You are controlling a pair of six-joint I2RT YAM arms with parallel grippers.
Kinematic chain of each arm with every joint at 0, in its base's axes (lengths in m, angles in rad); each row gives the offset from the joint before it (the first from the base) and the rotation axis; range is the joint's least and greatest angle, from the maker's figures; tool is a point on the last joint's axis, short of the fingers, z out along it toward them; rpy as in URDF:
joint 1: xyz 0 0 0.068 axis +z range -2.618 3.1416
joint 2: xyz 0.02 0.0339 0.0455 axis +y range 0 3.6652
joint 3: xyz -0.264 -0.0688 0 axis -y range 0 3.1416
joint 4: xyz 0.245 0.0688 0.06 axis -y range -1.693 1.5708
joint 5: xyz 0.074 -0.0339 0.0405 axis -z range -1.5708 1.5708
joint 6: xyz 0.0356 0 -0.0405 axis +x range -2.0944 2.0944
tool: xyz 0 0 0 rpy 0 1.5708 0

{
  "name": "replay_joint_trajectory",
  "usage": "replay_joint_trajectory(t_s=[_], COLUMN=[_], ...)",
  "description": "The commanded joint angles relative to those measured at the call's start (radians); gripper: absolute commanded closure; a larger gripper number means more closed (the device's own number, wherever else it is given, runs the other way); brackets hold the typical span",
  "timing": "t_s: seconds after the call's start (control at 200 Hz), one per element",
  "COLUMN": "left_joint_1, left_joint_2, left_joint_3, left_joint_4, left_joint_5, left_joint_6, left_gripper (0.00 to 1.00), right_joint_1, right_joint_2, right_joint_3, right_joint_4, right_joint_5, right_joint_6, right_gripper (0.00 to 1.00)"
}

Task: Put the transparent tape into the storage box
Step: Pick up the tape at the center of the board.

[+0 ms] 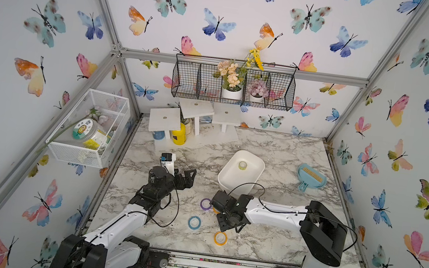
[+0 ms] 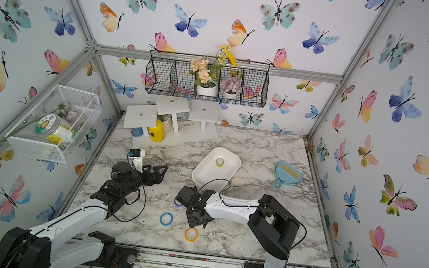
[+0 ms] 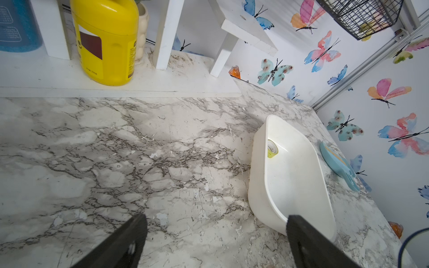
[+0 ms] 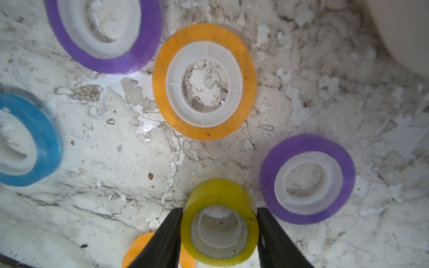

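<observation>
Right gripper (image 4: 219,210) fingers clamp both sides of a glossy translucent yellow-green tape roll (image 4: 219,192) with a white plastic core, low over the scuffed marble-print tabletop (image 4: 92,150). A purple roll (image 4: 267,178) sits just beside one finger, with an orange roll on the other side. Left gripper (image 3: 216,218) is spread wide over bare top beside the smooth, round-cornered white storage box (image 3: 257,162), which holds another yellow-green roll (image 3: 272,149).

White rounded storage box (image 1: 229,180) near table centre, yellow-green tape roll (image 1: 242,165) flat at its 12 o'clock end, second yellow-green roll (image 4: 209,192) touched on both sides by right gripper (image 4: 219,208)
</observation>
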Motion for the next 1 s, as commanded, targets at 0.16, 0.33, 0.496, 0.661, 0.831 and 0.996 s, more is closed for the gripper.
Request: replay_joint_trajectory(t_s=[0.16, 0.33, 0.496, 0.661, 0.831, 0.996], left_joint_1=[-0.004, -0.004, -0.004, -0.004, -0.004, -0.005], left_joint_2=[0.000, 0.002, 0.003, 0.007, 0.005, 0.005], left_joint_3=[0.017, 0.015, 0.015, 0.014, 0.014, 0.014], left_joint_4=[-0.015, -0.015, -0.012, -0.011, -0.009, -0.008], left_joint_5=[-0.022, -0.024, -0.025, -0.023, -0.021, -0.016], left_joint_6=[0.007, 0.007, 0.009, 0.007, 0.007, 0.006], left_gripper=[0.01, 0.01, 0.01, 0.01, 0.01, 0.01], right_joint_1=[0.006, 0.006, 0.003, -0.070, -0.204, -0.347], right_joint_2=[-0.100, -0.135, -0.144, -0.121, -0.089, -0.015], right_joint_3=[0.030, 0.074, 0.149, 0.243, 0.317, 0.378], right_joint_4=[-0.053, -0.082, -0.118, -0.146, -0.123, -0.069], right_joint_5=[0.033, 0.046, 0.110, 0.138, 0.122, 0.075], right_joint_6=[0.004, -0.016, -0.060, -0.138, -0.243, -0.333], right_gripper=[0.51, 0.50, 0.49, 0.48, 0.47, 0.48])
